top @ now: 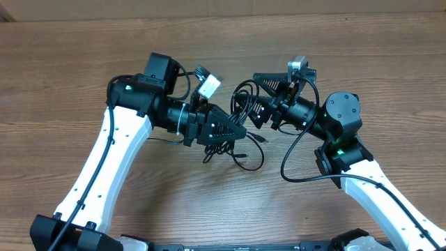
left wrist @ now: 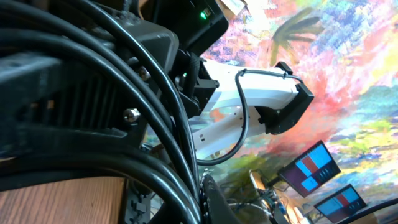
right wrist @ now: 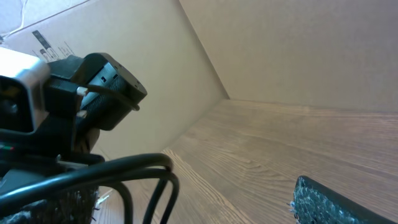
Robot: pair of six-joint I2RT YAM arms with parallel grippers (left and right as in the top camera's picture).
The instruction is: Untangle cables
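Cables [top: 244, 111] hang bunched at mid-bench [top: 83, 56], lifted between the two hands. Left hand [top: 242, 130] is clamped tight, apparently pinching the tangle to anchor it. Right hand [top: 252, 99] gapes fully and holds nothing, its jaws flanking an upper loop (ready to take a strand, I judge). Loose loops hang in the air below, and the arms' own thick wires [top: 293, 153] crowd close — easy to snag.
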